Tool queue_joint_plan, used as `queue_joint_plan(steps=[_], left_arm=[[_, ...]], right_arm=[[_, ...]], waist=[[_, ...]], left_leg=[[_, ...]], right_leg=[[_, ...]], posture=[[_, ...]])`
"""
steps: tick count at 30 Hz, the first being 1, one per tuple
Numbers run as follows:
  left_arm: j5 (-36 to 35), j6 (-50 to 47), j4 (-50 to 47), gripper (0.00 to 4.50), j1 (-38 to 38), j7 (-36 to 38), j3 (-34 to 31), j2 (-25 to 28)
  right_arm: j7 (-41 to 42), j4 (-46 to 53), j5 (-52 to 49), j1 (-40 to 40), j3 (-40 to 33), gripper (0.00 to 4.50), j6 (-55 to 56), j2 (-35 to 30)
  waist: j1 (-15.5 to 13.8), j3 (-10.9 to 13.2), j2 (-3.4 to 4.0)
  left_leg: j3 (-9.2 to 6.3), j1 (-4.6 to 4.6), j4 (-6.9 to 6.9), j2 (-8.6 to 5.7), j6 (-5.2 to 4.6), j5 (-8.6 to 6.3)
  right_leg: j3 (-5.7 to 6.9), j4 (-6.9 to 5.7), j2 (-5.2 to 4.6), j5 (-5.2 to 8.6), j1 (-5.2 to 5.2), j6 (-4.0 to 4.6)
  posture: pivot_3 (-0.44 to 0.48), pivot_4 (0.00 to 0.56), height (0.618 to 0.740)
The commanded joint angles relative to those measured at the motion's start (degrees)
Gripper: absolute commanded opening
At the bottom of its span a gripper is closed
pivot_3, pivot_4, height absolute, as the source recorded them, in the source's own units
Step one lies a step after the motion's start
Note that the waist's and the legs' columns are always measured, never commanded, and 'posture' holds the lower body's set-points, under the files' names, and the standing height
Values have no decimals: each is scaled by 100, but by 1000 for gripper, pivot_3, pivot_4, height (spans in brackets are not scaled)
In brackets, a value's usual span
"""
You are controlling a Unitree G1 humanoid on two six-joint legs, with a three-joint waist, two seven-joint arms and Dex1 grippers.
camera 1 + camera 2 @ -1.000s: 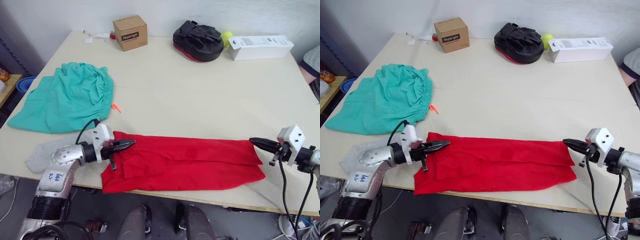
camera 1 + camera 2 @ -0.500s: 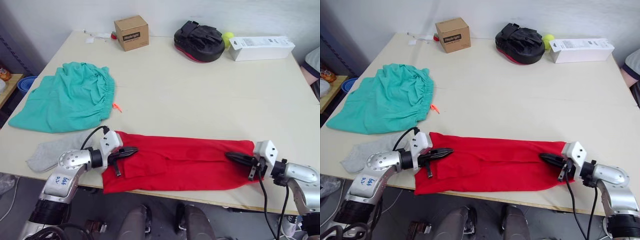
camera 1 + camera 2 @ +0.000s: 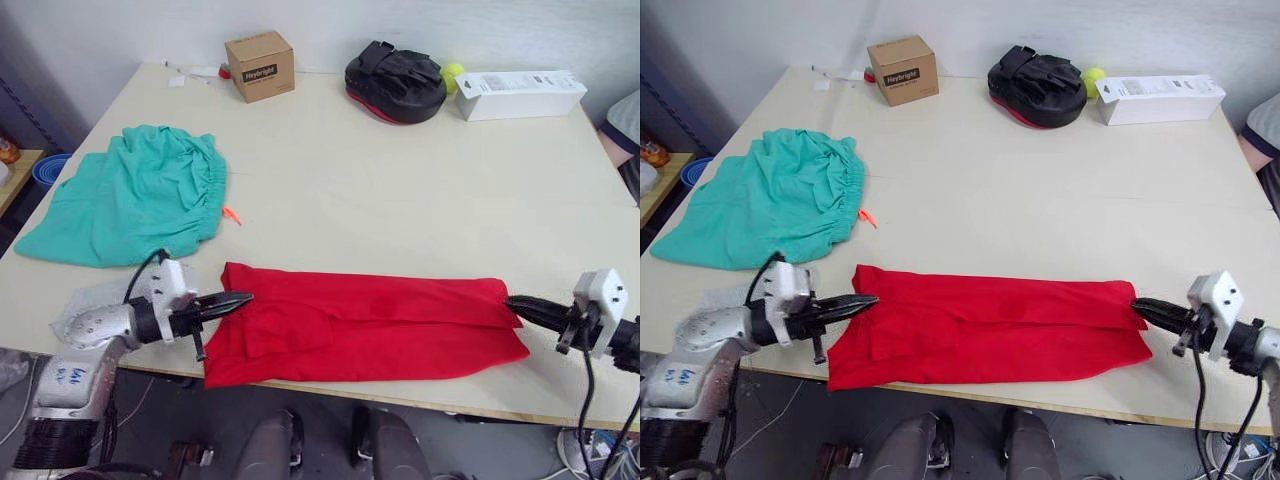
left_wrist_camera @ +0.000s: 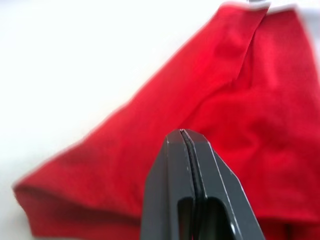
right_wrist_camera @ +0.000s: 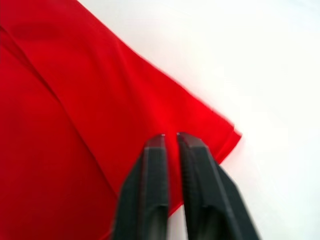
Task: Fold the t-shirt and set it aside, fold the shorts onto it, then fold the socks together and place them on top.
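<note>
Pale cream counter (image 3: 380, 190), matte, evenly lit, no hard shadows. Plain light grey wall (image 3: 150, 25) behind its far edge. Clutter along far edge: cardboard box (image 3: 260, 65) at 11 o'clock, black pad w/ red underside (image 3: 395, 82) at 12, yellow-green ball (image 3: 454, 72) just beside it, long white box (image 3: 520, 94) at 1. Small bits of litter (image 3: 195, 73) near far left corner. Blue bowl (image 3: 48, 168) on a low wooden surface at 9, off the counter. Floor dim below near edge, cables (image 3: 590, 455) at 5.
</note>
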State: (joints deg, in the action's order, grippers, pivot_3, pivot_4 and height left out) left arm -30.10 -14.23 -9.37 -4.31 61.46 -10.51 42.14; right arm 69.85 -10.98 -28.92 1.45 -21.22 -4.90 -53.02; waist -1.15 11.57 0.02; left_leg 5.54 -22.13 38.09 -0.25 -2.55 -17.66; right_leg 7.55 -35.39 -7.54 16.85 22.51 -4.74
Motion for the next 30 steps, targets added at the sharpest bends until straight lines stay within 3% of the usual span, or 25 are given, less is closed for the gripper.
queue_joint_plan(steps=[1, 8, 10, 12, 20, 25, 28, 30], left_arm=[[-477, -392, -523, 845, 73, 257, -399, 404], [-589, -440, -798, 3171, 559, 552, -845, 794], [-605, -453, -785, 3790, 515, 501, -836, 754], [-630, -437, -875, 4463, 400, 446, -735, 676], [-736, -582, -1121, 4463, 245, 402, -468, 505], [-736, -606, -1328, 4463, 317, 268, -458, 423], [-749, -629, -1395, 4500, 381, 232, -480, 397], [-736, -627, -1412, 4500, 389, 208, -474, 374]], right_arm=[[239, 496, -231, 158, -385, 1543, -288, -316], [575, 617, 148, 229, -269, 4110, -29, -593], [575, 575, 342, 47, -23, 4500, 42, -596], [532, 550, 590, -392, 413, 4500, -60, -595], [465, -375, 1910, -2166, 1971, 4500, -437, -670], [802, -1063, 2366, -2896, 2526, 4500, -320, -686], [1316, -1192, 2412, -3181, 2791, 3850, -647, -757], [1468, -1332, 2493, -3400, 2932, 3134, -656, -685]], waist=[[-7, 0, 0], [-12, 2, 2], [-11, 2, 3], [4, 2, 3], [62, 7, 10], [55, 8, 11], [84, 8, 11], [109, 8, 11]], left_leg=[[0, -1, 0, 0, 0, 0], [1, -2, -3, 0, -2, -6], [1, -2, -2, 0, -1, -6], [2, 0, -2, 0, -1, -5], [4, -7, -3, 0, -6, 3], [3, -11, -1, -1, -26, 14], [4, -11, -1, -1, -28, 15], [3, -10, -1, -1, -28, 15]], right_leg=[[1, 1, 0, 0, 0, 0], [2, 14, 2, 0, -3, 0], [2, 13, 2, 0, -2, 0], [0, 11, 2, 0, -3, 0], [2, 6, 3, 2, 7, 3], [5, 10, 3, 2, 7, 3], [6, 8, 4, 2, 6, 3], [7, 8, 4, 2, 5, 3]], posture=[[0, 150, 740], [0, 150, 740], [0, 150, 740], [0, 150, 740], [0, 150, 740], [0, 150, 740], [0, 150, 740], [0, 150, 740]])
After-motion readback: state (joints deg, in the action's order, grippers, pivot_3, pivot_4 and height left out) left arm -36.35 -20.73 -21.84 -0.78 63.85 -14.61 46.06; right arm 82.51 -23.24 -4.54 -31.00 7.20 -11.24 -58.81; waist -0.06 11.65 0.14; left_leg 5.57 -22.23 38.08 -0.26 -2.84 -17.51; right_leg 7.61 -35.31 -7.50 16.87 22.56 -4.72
